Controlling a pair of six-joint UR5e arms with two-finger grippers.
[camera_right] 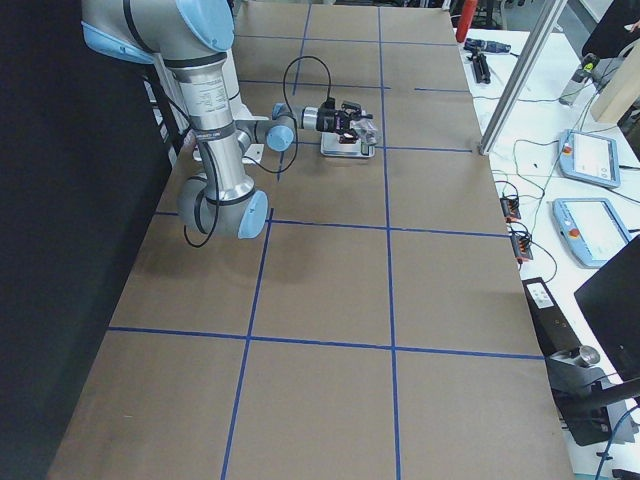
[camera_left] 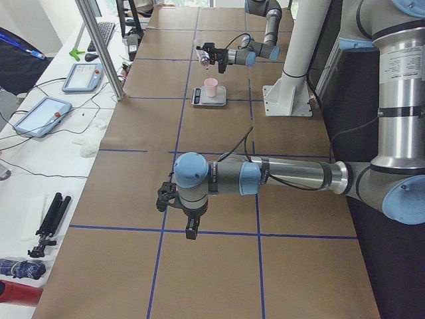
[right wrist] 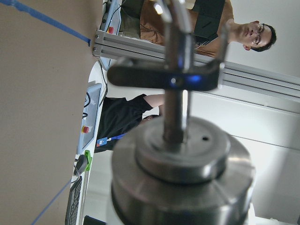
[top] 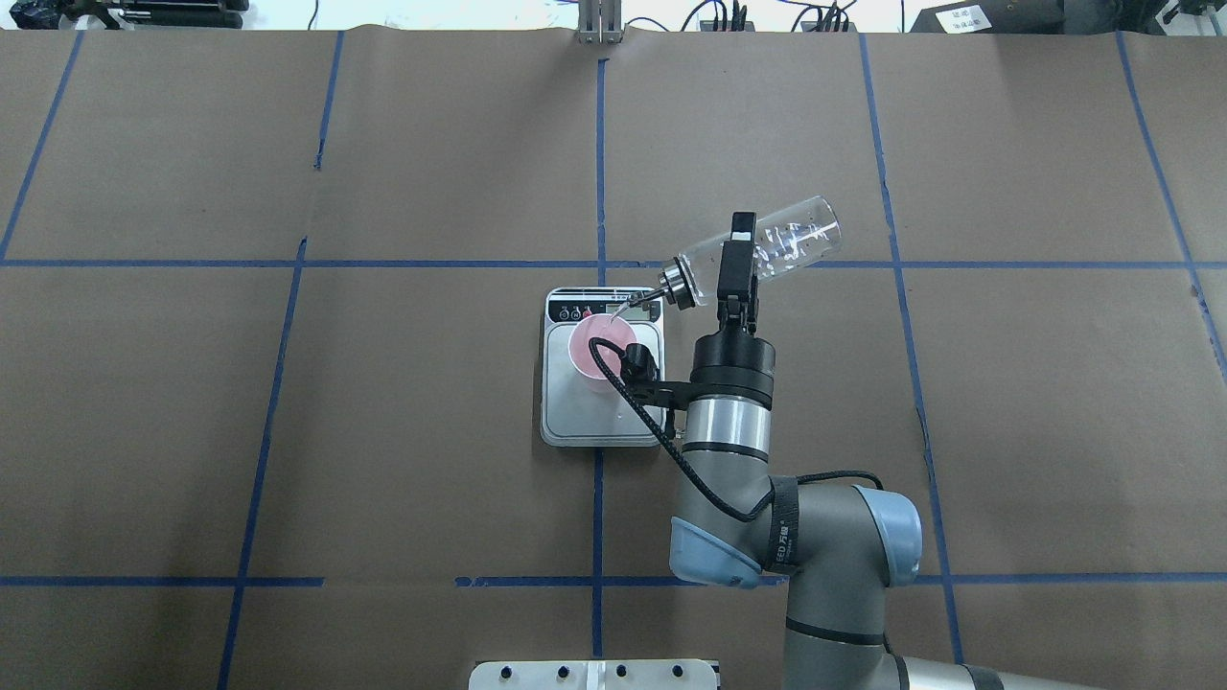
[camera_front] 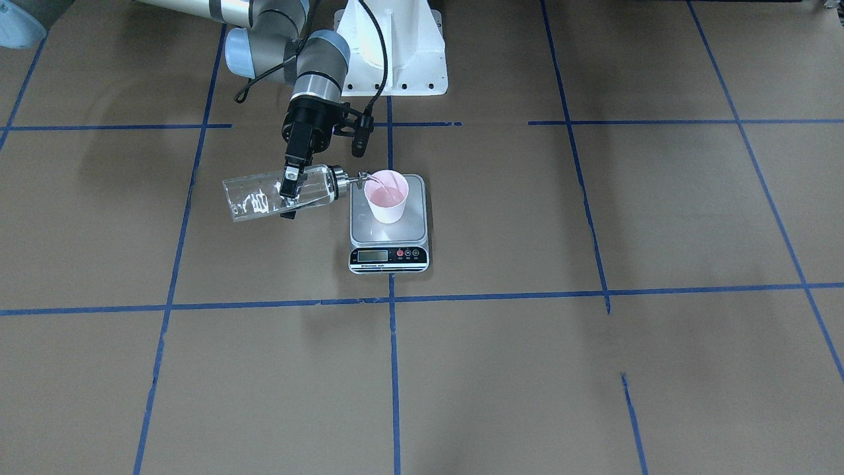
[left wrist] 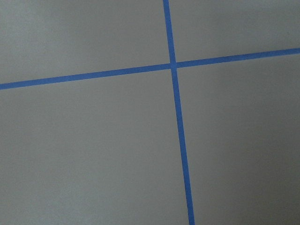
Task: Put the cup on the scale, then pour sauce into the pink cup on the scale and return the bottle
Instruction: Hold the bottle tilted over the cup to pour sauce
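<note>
My right gripper (camera_front: 290,190) is shut on the clear glass bottle (camera_front: 264,196) and holds it tipped almost flat beside the scale. The bottle's metal spout (camera_front: 362,177) reaches over the rim of the pink cup (camera_front: 387,198). The cup stands upright on the silver platform of the scale (camera_front: 369,229). From overhead, the bottle (top: 791,238) slopes down toward the cup (top: 600,343) on the scale (top: 575,422). The right wrist view shows the bottle's collar (right wrist: 180,173) close up. My left gripper (camera_left: 190,231) hangs over bare paper far from the scale; I cannot tell if it is open.
The white robot base (camera_front: 395,53) stands just behind the scale. The brown paper table cover carries blue tape lines (left wrist: 176,93). Tablets (camera_left: 40,114) and a metal post (camera_left: 99,46) stand along the operators' side. A person (right wrist: 253,35) shows in the right wrist view.
</note>
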